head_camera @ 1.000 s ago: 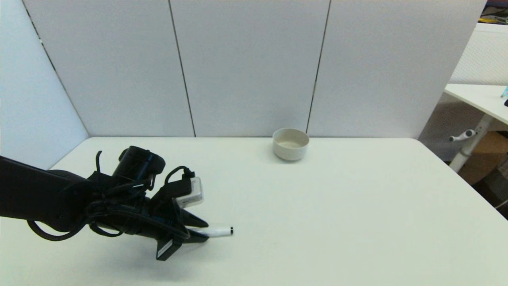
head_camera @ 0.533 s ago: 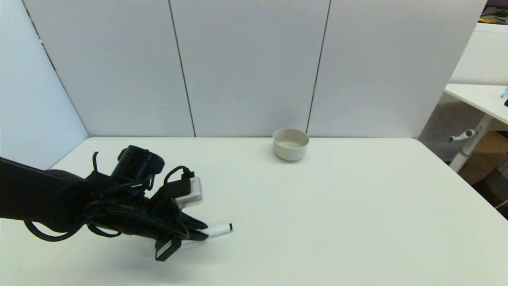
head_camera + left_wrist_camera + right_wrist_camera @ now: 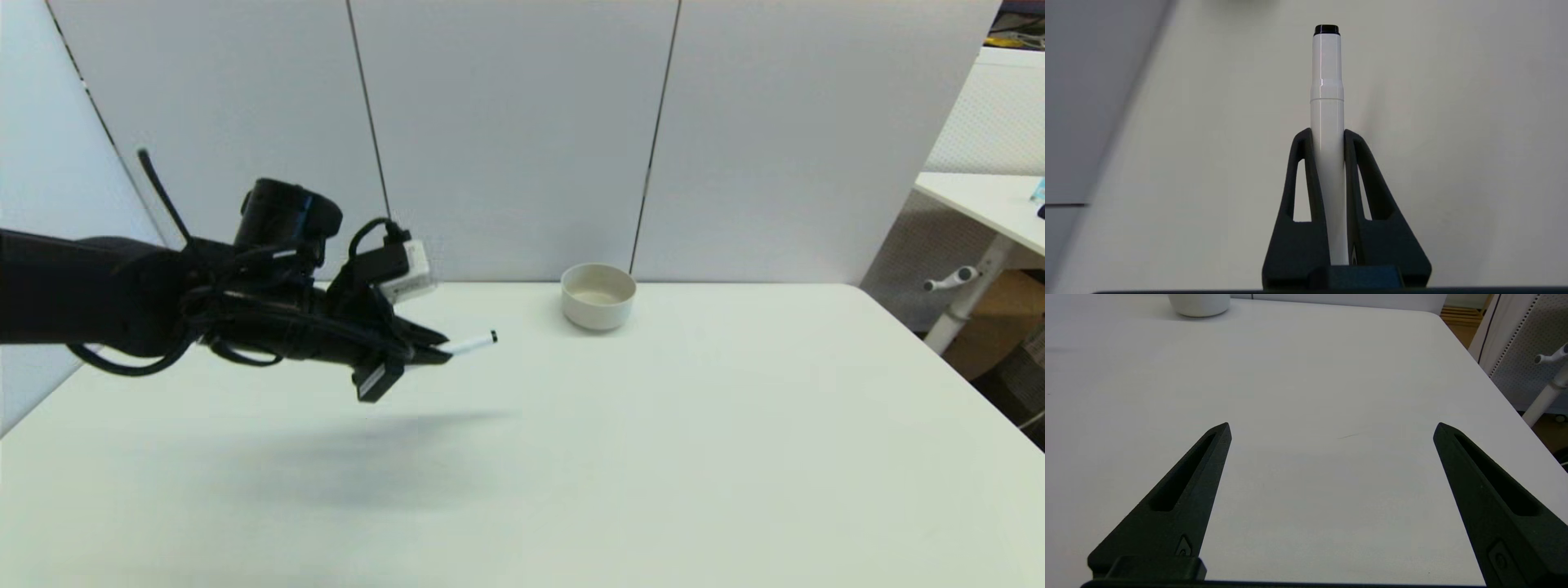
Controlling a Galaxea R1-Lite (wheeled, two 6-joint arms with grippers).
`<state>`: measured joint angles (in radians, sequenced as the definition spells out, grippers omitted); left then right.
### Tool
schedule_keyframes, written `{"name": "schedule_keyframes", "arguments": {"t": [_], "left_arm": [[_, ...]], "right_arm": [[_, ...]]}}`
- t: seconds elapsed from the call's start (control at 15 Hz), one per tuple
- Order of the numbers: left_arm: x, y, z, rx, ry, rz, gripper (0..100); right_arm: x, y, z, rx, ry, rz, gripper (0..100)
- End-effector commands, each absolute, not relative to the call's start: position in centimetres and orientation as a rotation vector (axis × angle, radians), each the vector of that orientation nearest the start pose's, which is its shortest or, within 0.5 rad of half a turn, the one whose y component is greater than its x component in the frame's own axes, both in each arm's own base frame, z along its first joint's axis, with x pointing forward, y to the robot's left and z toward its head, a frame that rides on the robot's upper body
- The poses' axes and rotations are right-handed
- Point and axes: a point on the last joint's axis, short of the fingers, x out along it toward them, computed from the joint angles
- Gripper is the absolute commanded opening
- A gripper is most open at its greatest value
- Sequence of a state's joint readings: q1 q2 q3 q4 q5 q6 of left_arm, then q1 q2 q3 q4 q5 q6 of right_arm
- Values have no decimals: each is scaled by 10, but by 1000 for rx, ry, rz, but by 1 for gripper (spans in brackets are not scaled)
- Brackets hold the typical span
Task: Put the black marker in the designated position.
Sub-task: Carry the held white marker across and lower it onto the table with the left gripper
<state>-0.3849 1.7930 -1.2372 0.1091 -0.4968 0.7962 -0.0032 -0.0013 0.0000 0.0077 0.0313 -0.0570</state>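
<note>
The left gripper (image 3: 437, 351), fingers grasping the marker (image 3: 472, 345), should carry it to the designated position before releasing.

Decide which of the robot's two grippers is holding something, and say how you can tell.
The left gripper: its fingers are shut on the black marker, held above the table. The right gripper is spread wide open with nothing between its fingers.

A slim black marker (image 3: 472, 345) with a white barrel and a small black tip is held in the air above the white desk (image 3: 653, 457), clamped between the left tool's (image 3: 433, 351) two fingers. Its free end points forward and slightly upward, casting a shadow below.
</note>
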Motion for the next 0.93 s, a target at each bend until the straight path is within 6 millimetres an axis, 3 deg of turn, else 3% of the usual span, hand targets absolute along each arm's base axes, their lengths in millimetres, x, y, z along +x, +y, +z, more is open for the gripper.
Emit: {"name": "schedule_keyframes", "arguments": {"t": [0.07,0.27,0.47,0.67,0.93], "left_arm": [[376,-163,209,670,308,-1015,0],[416,-179,191,669,296,-1009,0],[441,-185,168,676,309,-1005,0],[459,-170,146,725,293,-980,0],[475,-149,134,823,226,-957,0]], "right_arm": [[-23,1,74,-58,8,29,100],[-23,1,74,-58,8,29,100],[-23,1,74,-58,8,29,100],[-23,1,74,-58,8,29,100],[-23,1,74,-58,8,29,100]]}}
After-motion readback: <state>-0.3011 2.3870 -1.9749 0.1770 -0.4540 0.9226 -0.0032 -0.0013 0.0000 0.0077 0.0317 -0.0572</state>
